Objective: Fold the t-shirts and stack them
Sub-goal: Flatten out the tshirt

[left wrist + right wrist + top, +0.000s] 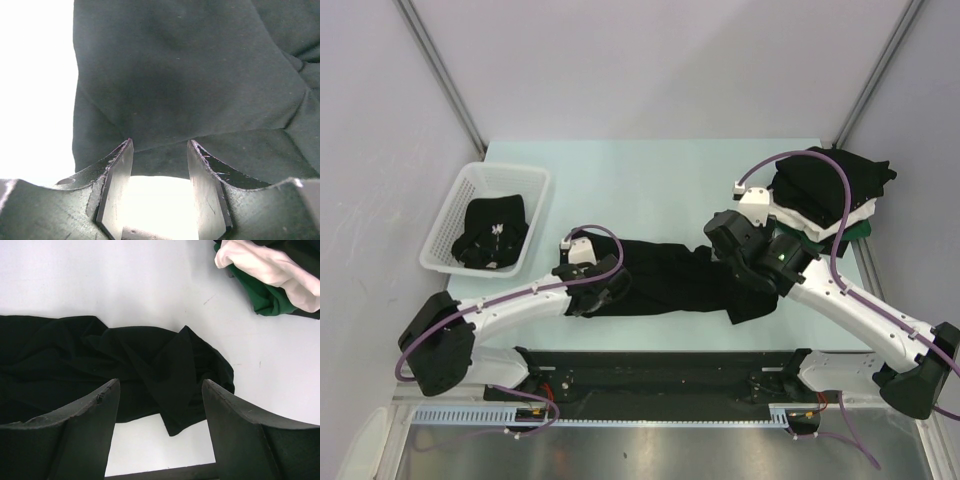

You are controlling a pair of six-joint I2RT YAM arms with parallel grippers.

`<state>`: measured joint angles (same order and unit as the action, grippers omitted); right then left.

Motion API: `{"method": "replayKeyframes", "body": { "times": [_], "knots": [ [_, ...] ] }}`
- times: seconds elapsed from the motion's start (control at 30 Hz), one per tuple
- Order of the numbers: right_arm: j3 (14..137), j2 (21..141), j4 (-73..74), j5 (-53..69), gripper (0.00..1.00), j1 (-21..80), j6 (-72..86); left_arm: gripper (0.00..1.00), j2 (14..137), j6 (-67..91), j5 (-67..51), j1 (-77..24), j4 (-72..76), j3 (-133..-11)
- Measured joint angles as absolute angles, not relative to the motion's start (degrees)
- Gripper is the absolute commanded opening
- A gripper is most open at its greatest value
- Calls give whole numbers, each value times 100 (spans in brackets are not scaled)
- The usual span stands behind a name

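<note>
Your left gripper (160, 142) and right gripper (161, 382) both stand released, gripping nothing, at the crumpled black t-shirt (670, 278) stretched between them across the table (650, 180); folded shirts (835, 190) sit stacked at the far right.

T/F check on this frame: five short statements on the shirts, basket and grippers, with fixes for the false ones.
1. A black t-shirt lies on the table between the two arms. True.
2. The basket is empty. False: a black shirt lies in it.
3. The right gripper is shut on cloth. False: its jaws stand open, nothing clamped between them.
4. The pile at the far right shows white and green cloth under black. True.
5. The left gripper is open. True.
</note>
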<state>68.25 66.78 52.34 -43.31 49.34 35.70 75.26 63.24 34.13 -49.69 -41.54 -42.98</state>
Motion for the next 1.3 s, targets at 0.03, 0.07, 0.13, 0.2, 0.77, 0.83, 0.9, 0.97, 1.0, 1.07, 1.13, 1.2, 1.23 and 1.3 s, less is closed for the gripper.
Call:
{"method": "replayKeyframes", "body": {
  "times": [0.03,0.07,0.13,0.2,0.77,0.83,0.9,0.97,1.0,1.07,1.13,1.2,1.23,1.3],
  "knots": [
    [6823,6678,5229,-4320,72,4923,3555,53,7502,6357,3437,-4969,-4228,-4311],
    [6825,6678,5216,-4311,72,4915,3540,53,7474,6405,3463,-4969,-4316,-4331],
    [6823,6678,5192,-4298,72,4908,3524,54,7430,6458,3500,-4969,-4416,-4357],
    [6825,6678,5179,-4285,72,4895,3496,54,7373,6523,3555,-4965,-4499,-4364],
    [6825,6536,5194,-4235,72,4790,3341,49,8014,6519,3433,-4757,-4073,-4362],
    [6823,6464,5216,-4235,72,4777,3323,47,8099,6490,3409,-4742,-4005,-4359],
    [6825,6405,5236,-4235,72,4762,3299,43,8136,6451,3393,-4733,-3929,-4355],
    [6825,6375,5249,-4235,72,4748,3291,36,8138,6434,3378,-4720,-3850,-4338],
    [6825,6372,5251,-4233,72,4746,3280,30,8138,6412,3378,-4711,-3815,-4329],
    [6825,6372,5256,-4222,72,4744,3275,11,8138,6379,3374,-4698,-3780,-4316],
    [6825,6372,5262,-4206,72,4740,3275,0,8138,6342,3367,-4689,-3747,-4316],
    [6823,6375,5262,-4189,72,4740,3277,0,8138,6278,3367,-4683,-3736,-4316],
    [6825,6377,5262,-4185,72,4740,3277,0,8138,6278,3371,-4683,-3743,-4316],
    [6823,6388,5260,-4158,72,4740,3277,0,8132,6257,3376,-4683,-3754,-4320]
  ]
}}
